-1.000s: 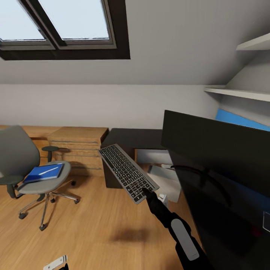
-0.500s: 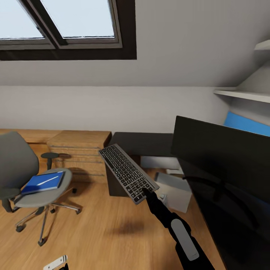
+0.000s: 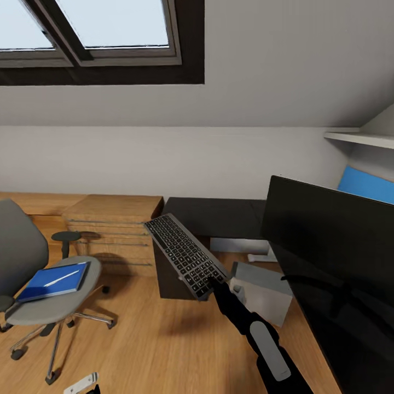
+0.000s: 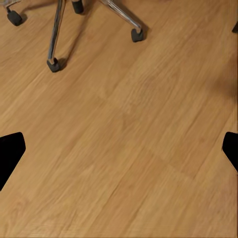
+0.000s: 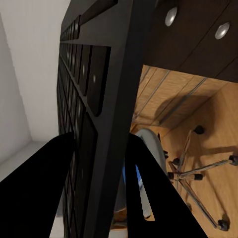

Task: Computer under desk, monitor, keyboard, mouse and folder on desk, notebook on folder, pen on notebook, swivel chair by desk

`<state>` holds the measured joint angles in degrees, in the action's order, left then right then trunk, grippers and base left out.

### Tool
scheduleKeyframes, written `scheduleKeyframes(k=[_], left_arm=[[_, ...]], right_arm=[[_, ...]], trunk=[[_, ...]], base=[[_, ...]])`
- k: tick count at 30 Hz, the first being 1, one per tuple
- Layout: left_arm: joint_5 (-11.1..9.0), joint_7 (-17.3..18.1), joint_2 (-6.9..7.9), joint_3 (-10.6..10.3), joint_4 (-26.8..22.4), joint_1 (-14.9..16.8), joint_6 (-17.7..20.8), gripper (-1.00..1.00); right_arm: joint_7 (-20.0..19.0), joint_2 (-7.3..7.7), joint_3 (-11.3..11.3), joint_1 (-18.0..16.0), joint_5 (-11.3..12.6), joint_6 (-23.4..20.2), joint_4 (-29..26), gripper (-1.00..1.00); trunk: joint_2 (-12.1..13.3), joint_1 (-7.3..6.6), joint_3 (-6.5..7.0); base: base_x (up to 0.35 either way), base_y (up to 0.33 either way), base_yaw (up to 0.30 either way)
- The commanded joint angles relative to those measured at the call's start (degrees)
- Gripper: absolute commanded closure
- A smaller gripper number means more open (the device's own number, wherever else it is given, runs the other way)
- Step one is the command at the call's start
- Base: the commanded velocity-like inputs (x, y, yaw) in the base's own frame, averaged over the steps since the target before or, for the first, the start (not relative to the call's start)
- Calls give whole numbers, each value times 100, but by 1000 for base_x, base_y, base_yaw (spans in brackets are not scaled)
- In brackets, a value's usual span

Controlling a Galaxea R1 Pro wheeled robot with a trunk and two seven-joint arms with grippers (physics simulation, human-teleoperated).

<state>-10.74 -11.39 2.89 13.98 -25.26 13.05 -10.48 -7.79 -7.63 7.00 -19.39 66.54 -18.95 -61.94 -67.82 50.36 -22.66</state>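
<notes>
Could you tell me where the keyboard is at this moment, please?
In the head view the keyboard is held in the air at centre by the right tool, gripped at its near end, in front of the dark drawer unit and left of the monitor.

The chair (image 3: 38, 279) stands on the floor (image 3: 148, 350) at the left, with the folder (image 3: 52, 280) lying on its seat and the pen (image 3: 61, 278) on top of the folder. Behind the chair, against the wall, sits a drawer chest (image 3: 112, 232). Right of the chest is a three-drawer unit (image 3: 208, 219), and right of that, on the floor, the computer (image 3: 262, 290). The monitor (image 3: 334, 273) rises at the far right, in front of the computer. The keyboard (image 3: 185, 254) hangs in mid-air in front of the drawer unit, pinched at its near end by the right end effector (image 3: 212, 280). The left end effector (image 4: 119, 151) hangs over bare floor near the chair's castors (image 4: 53, 64).
</notes>
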Motion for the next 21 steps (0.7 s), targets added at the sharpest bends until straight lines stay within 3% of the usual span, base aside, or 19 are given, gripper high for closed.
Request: scheduleKeyframes(k=[1,9,13,14,21], left_arm=[[-60,-3,1,-14,3,2,-24,-100],[-60,-3,1,-17,3,2,-25,-100],[-60,-3,1,-16,3,3,-27,-100],[-60,-3,1,-16,3,4,-30,-100],[-58,-3,-2,-16,3,4,-32,-100]], right_arm=[[-2,-2,-6,-4,51,-24,7,100],[49,-37,-11,-4,29,116,52,100],[196,-49,30,-4,10,1067,130,100],[477,-120,186,-4,32,1863,279,100],[539,-227,289,-4,51,2114,547,100]], trunk=[[-3,3,-6],[-3,3,-6],[-3,3,-6],[-3,3,-6],[-3,3,-6]], base=[[325,3,0],[325,1,0],[325,0,0],[325,0,0],[325,0,0]])
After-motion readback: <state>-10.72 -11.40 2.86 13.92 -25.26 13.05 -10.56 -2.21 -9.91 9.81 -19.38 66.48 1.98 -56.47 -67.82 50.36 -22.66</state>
